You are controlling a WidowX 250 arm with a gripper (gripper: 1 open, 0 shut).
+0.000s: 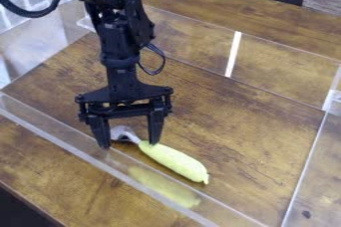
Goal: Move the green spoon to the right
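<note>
Two jaws stand apart over the spoon (pixel 164 154); grasp pending: lower, clamp, then carry right.

We see a small, coarse picture, soft all over, with fine edges smeared. The light is even and fairly bright, seeming to come from above. A white streak of glare (pixel 233 54) runs down the clear wall (pixel 286 77) at the back, and paler sheen lies across the wooden table (pixel 253 131). The front wall carries a blurry yellowish reflection (pixel 167 186) of the green spoon (pixel 170 158). The black gripper (pixel 124 136) reads as a dark mass with little detail, casting only a faint shadow beneath it.
</note>
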